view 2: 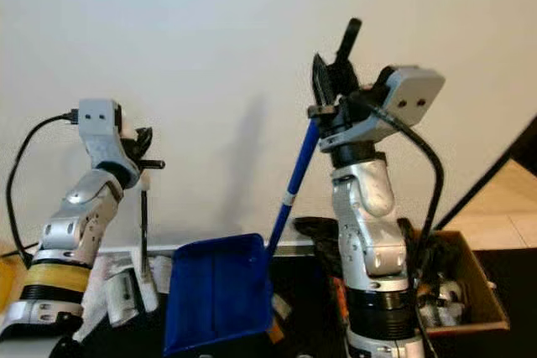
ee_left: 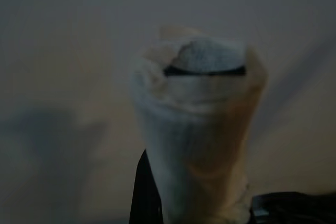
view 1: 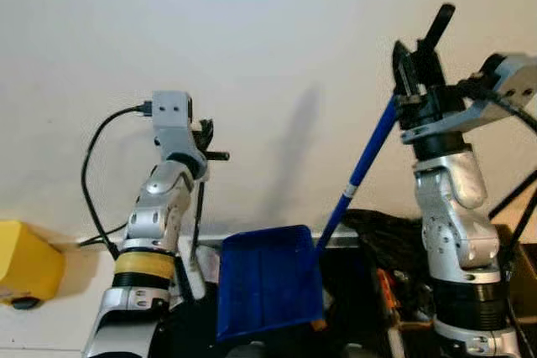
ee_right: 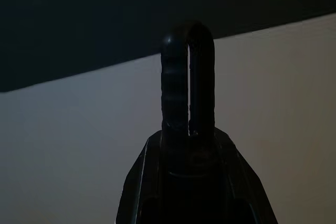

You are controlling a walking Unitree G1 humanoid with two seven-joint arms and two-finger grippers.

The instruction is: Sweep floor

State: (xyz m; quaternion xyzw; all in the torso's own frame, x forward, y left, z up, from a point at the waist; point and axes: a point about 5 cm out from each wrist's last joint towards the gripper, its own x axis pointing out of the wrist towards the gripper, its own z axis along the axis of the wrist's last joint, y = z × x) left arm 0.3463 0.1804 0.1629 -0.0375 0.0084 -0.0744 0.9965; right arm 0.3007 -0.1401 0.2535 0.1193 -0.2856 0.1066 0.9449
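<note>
Blue dustpan (view 1: 270, 281) hangs by its handle, pinched in right gripper (view 1: 417, 69), left gripper (view 1: 204, 142) clamps thick whitish grip of broom handle (view 1: 198, 211); sweeping seemingly not begun.

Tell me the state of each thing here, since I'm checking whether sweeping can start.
dustpan: lifted, pan tilted, its blue handle slanting up into the right tool.
right tool: raised before the wall, shut on the dustpan handle's top.
left tool: raised, shut on the thick pale grip of a thin dark stick hanging straight down.
cardboard box: open, holding clutter.
yellow object: resting low by the wall.
</note>
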